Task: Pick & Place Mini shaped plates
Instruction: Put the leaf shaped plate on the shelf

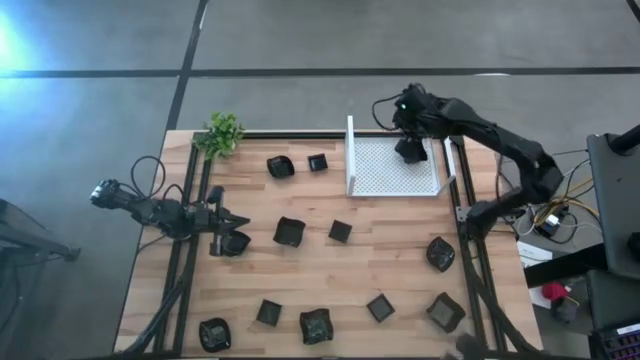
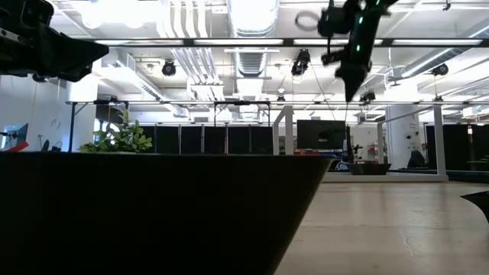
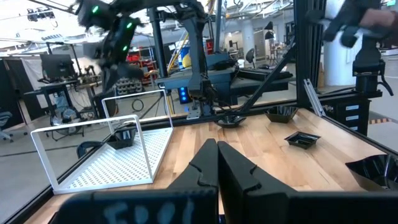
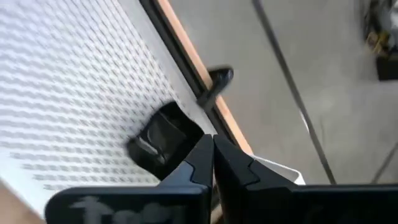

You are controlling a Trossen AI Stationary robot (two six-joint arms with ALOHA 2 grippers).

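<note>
So the right claw [image 1: 410,150] is up over the far right part of the white mesh tray [image 1: 380,170], fingers pinched fully together with nothing between them. Right below it one mini plate [image 4: 163,138] sits in the tray, hollow side up, close to the tray's far edge by the tabletop's [image 1: 390,270] rim. It looks roughly squarish, so no real long axis that I can make out.

The left claw [image 1: 236,240] is parked well above the wood at the left side of the tabletop, also clamped shut and empty, higher than another small plate [image 1: 240,244] near it; they don't touch.

The rest of the mini shaped plates [image 1: 289,231] are scattered loose over the wood: two near the far edge beside the tray's tall left wall, two mid-table, two along the right rail, and a row of four or so by the near edge. Plenty of bare wood between them. A little green plant [image 1: 221,133] sits at the far left corner.
</note>
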